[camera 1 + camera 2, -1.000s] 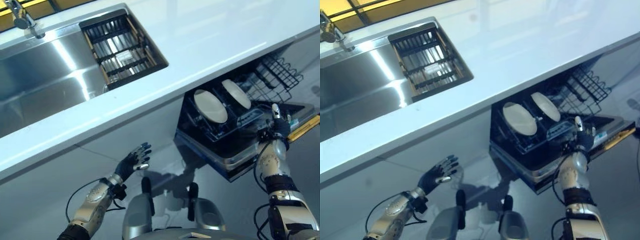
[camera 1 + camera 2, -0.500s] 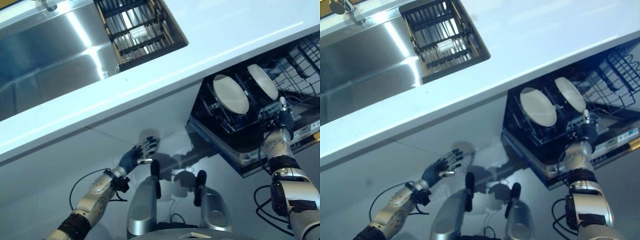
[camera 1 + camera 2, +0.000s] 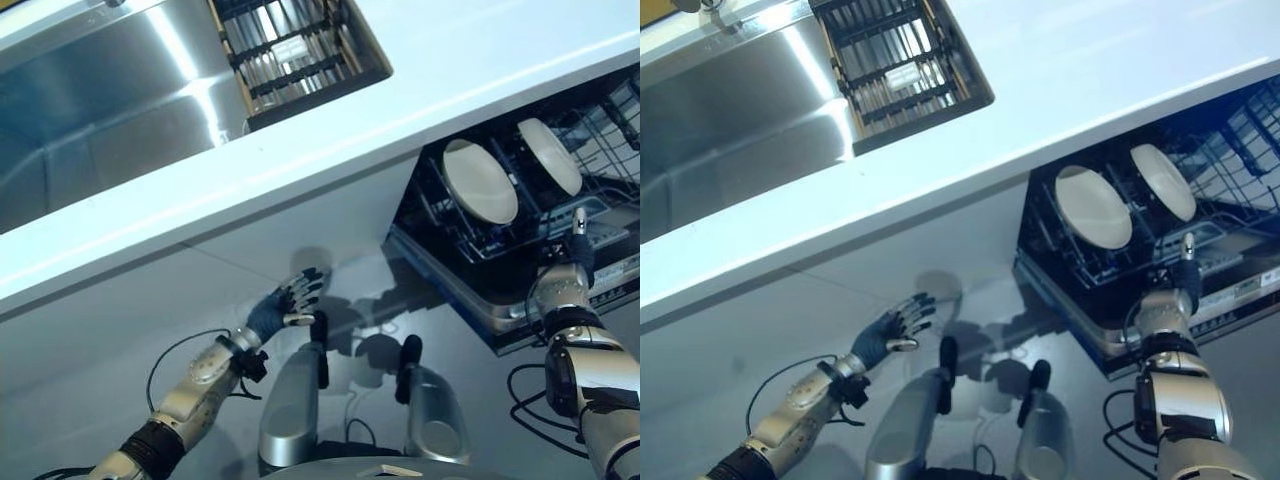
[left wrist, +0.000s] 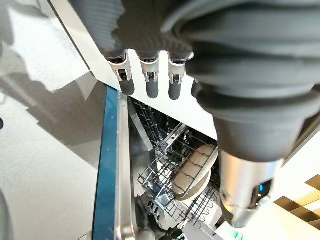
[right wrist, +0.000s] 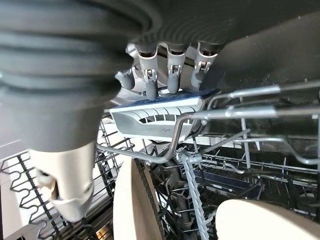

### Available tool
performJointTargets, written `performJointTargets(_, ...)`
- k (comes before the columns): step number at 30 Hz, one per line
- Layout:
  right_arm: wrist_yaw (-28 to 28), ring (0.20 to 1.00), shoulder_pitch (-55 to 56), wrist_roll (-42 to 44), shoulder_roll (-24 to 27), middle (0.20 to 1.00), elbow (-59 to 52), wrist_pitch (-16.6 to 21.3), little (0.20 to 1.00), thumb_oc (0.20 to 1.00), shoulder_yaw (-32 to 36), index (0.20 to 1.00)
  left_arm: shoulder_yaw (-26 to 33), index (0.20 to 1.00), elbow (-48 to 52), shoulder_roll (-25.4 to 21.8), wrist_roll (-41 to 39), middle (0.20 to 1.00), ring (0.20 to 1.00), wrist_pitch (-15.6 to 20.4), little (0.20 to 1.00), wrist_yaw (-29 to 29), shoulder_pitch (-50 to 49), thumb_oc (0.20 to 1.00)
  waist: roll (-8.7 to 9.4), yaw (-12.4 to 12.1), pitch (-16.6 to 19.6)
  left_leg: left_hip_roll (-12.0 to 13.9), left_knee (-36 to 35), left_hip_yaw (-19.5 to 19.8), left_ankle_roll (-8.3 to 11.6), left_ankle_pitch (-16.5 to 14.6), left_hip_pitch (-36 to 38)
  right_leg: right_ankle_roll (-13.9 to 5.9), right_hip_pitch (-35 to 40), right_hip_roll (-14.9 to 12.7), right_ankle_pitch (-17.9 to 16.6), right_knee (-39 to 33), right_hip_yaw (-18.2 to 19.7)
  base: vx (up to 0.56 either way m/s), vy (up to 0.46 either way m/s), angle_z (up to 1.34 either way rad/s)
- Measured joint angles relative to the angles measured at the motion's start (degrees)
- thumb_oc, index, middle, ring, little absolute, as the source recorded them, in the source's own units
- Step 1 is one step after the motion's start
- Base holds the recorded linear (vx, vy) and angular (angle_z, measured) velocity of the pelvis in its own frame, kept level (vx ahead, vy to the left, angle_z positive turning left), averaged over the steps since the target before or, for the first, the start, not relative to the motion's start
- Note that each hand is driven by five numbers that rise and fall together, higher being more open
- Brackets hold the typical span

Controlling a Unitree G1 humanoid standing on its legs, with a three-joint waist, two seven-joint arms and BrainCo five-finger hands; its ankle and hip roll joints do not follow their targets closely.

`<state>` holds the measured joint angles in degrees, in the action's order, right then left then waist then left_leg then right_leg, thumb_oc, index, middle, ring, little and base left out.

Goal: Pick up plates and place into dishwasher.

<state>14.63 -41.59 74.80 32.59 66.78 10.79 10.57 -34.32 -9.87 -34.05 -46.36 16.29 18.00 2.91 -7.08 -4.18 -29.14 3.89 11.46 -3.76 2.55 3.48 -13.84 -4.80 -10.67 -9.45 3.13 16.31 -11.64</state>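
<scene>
In the dishwasher rack, two cream plates stand upright; both hands' fingers relaxed.

Dishwasher rack cut off at frame edge; interior partly under countertop.

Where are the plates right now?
Both plates stand on edge side by side in the pulled-out dishwasher rack, under the counter's right end, just beyond the right hand.
</scene>
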Motion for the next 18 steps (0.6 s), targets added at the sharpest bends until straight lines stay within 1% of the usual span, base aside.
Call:
performJointTargets(3, -0.8, 1.000, -1.8, 0.8, 0.7, 1.000, 2.1, -0.5, 1.000, 1.000, 0.0, 1.000, -0.7, 1.000, 0.3, 0.0, -0.1, 1.000, 1.000, 0.3, 1.000, -0.3, 0.5, 1.000, -0.56, -0.1, -0.3, 0.0, 0.1, 0.1, 0.00, 0.0, 0.0, 0.01, 0.0, 0.0, 0.0, 0.1, 0.0, -0.03, -0.005, 0.01)
performJointTargets(7, -4.4, 1.000, -2.3, 1.2, 2.3, 1.000, 3.5, -1.8, 1.000, 1.000, -0.2, 1.000, -0.8, 1.000, 2.5, -0.6, -0.6, 1.000, 1.000, 0.4, 1.000, -1.4, 0.9, 1.000, -0.82, -0.6, -0.4, -0.2, 0.7, 0.0, -0.07, 0.0, -1.0, 0.03, -1.5, -0.5, 0.5, 1.8, 0.0, -0.03, 0.004, 0.01)
performJointTargets(9, -5.4, 1.000, -2.4, 1.2, 3.2, 1.000, 3.7, -2.1, 1.000, 1.000, -0.2, 1.000, -0.8, 1.000, 2.7, -0.6, -0.6, 1.000, 1.000, 0.4, 1.000, -1.7, 1.5, 1.000, -1.29, -0.9, -0.6, -0.3, 1.2, 0.2, -0.10, 0.1, -1.7, 0.11, -2.2, -0.7, 0.7, 2.5, 0.0, -0.02, 0.004, 0.01)
performJointTargets(12, -6.2, 1.000, -2.8, 1.2, 4.3, 1.000, 3.7, -2.1, 1.000, 1.000, -0.2, 1.000, -0.7, 1.000, 4.2, -1.1, -0.6, 1.000, 1.000, 0.4, 1.000, -2.1, 1.4, 1.000, -1.54, -1.4, -0.7, -0.3, 1.7, 0.3, 0.03, 0.1, -2.9, 0.51, -3.8, -0.8, 1.1, 3.5, 0.1, 0.00, 0.000, 0.00)
performJointTargets(18, -6.2, 1.000, -5.4, 1.1, 5.3, 1.000, 5.7, -2.2, 1.000, 1.000, -1.6, 1.000, -0.8, 1.000, 4.4, -1.2, -0.7, 1.000, 1.000, 0.3, 1.000, -2.6, 1.4, 1.000, -1.56, -1.5, -0.7, -0.2, 2.4, 0.6, 0.10, 0.5, -4.7, 0.73, -5.7, -0.8, 1.2, 4.5, 0.0, 0.00, 0.000, 0.00)
